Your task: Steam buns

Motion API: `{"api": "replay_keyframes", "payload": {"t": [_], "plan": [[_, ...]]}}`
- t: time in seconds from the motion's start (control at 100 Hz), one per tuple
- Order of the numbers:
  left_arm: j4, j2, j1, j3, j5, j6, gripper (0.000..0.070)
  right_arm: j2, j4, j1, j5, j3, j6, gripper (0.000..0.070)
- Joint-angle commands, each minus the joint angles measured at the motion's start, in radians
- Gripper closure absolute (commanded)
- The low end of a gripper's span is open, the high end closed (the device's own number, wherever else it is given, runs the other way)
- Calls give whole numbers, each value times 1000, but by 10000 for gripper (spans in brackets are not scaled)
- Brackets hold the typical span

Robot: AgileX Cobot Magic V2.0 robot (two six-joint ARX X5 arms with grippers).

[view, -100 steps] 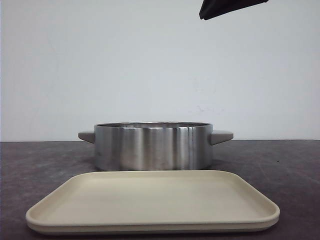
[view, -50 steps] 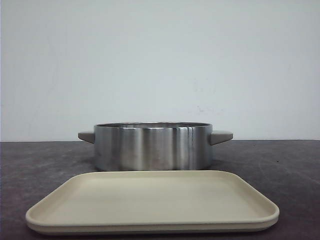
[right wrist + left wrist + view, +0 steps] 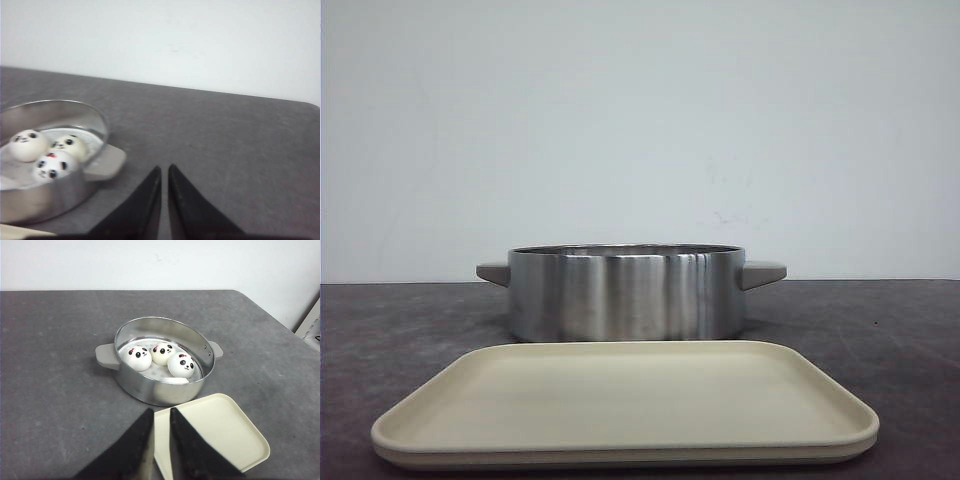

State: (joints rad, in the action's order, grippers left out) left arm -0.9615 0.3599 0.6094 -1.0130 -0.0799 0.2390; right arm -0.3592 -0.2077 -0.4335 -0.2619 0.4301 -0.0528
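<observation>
The buns (image 3: 160, 360) already sit inside the steel steamer pot (image 3: 150, 390) at the tray's (image 3: 620, 400) twelve o'clock (a fourth barely shows), the tray bare, both tools, left (image 3: 159, 440) and right (image 3: 164, 200), narrowed and empty above the table (image 3: 50, 390), so loading looks finished.

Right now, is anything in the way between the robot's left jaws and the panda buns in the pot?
Nothing visible. The white panda-faced buns sit in the open, lidless round steel pot. The left gripper hangs above the cream rectangular tray beside the pot, nothing between them.
</observation>
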Motion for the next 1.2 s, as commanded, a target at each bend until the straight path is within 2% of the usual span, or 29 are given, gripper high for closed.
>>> {"api": "replay_keyframes", "payload": {"t": [0.0,0.11,0.38,0.6,1.19], "plan": [[11,0,7,-13,-3,5,684,59,64,30,0,-79,12,683],[11,0,7,-13,-3,5,684,160,134,93,11,-220,12,683],[11,0,7,-13,-3,5,684,361,134,190,89,-420,12,683],[11,0,7,-13,-2,5,684,356,42,196,69,-418,14,683],[11,0,7,-13,-2,5,684,356,50,196,55,-418,19,683]]}}
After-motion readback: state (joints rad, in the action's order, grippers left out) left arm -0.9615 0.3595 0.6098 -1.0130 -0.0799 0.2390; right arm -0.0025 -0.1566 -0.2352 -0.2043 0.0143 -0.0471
